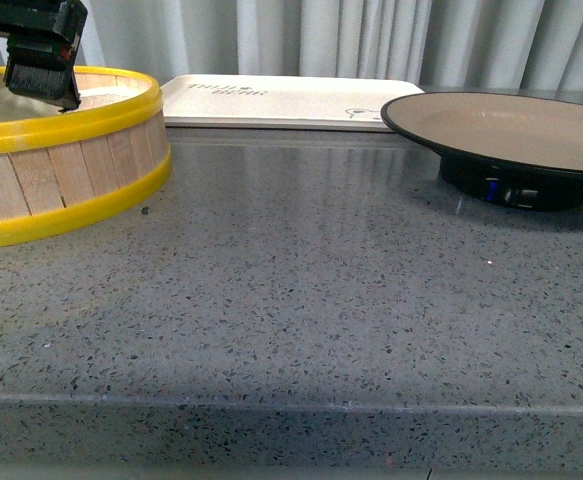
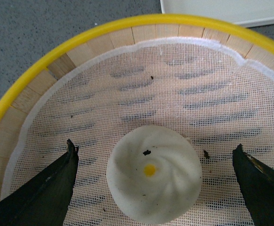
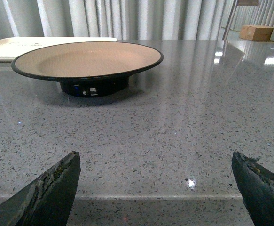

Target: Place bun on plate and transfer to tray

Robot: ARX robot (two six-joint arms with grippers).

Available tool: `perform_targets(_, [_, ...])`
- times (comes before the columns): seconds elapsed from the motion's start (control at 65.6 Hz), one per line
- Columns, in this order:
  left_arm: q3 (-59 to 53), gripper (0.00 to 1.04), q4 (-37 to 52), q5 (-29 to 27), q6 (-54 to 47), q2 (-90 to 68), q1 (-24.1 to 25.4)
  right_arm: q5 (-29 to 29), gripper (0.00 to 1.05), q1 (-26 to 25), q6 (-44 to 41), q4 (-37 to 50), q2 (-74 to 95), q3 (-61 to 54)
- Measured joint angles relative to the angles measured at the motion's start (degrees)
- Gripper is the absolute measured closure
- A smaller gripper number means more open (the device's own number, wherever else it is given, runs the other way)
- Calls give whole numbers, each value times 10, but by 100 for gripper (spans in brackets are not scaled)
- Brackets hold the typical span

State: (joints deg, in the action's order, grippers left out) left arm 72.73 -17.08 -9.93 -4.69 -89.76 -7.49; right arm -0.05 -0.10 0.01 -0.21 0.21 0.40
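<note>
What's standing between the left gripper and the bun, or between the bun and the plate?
Nothing visible blocks the left gripper: it is open on either side of the bun in the steamer. Toward the plate, only the steamer's yellow-rimmed wall intervenes.

The left end effector [image 2: 154,181] points downward, its two dark fingers [image 2: 43,188] spread wide apart. The right end effector [image 3: 154,188] faces forward, low and level, its fingers [image 3: 47,188] likewise spread wide.
</note>
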Motion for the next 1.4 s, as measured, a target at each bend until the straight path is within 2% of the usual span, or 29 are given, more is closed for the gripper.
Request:
perform_targets(0.137, [0, 7, -2, 0, 0, -9, 2, 0, 8, 0, 0, 0, 0, 0])
perform_targets(0.183, [0, 10, -2, 0, 0, -10, 2, 0, 8, 0, 0, 0, 0, 0])
perform_targets(0.564, [4, 66, -2, -2, -2, -9, -1, 0, 8, 0, 0, 0, 0, 0])
perform_targets(0.808, [30, 100, -5, -5, -9, 6, -20, 0, 8, 0, 0, 0, 0, 0])
perform_targets(0.9, [47, 100, -10, -7, -11, 15, -35, 0, 8, 0, 0, 0, 0, 0])
perform_targets(1.068, [97, 100, -12, -9, -16, 22, -104, 0, 8, 0, 0, 0, 0, 0])
perform_targets(1.236, [190, 100, -9, -7, -34, -14, -239, 0, 8, 0, 0, 0, 0, 0])
perform_targets(1.403, [273, 100, -18, -4, -50, -102, -320, 0, 8, 0, 0, 0, 0, 0])
